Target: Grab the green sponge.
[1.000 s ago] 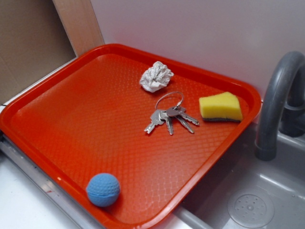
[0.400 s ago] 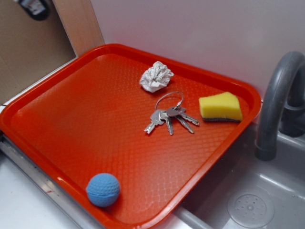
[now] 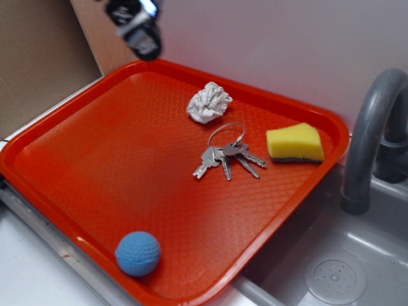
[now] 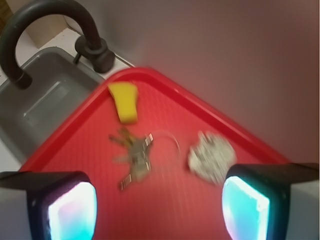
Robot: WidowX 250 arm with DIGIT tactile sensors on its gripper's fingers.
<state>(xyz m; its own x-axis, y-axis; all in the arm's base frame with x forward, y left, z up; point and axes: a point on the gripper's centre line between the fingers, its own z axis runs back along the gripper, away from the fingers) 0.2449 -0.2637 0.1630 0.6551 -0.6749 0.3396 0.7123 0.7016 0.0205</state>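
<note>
The green sponge [image 3: 295, 143], a yellow foam wedge with a thin dark layer on its lower face, lies at the right end of the red tray [image 3: 115, 159], next to a bunch of keys [image 3: 226, 154]. In the wrist view the sponge [image 4: 125, 101] lies far ahead, beyond the keys [image 4: 134, 156]. My gripper [image 3: 136, 25] hangs blurred high over the tray's back left corner, far from the sponge. In the wrist view my gripper [image 4: 157, 207] is open and empty, its two pads wide apart.
A crumpled white paper wad [image 3: 208, 102] lies near the tray's back edge. A blue dimpled ball [image 3: 138, 253] sits at the tray's front. A grey sink [image 3: 331, 268] with a curved faucet [image 3: 370, 127] stands right of the tray. A white wall runs behind.
My gripper has come into the exterior view from the top left and moved right and down towards the tray. The objects on the tray have not moved.
</note>
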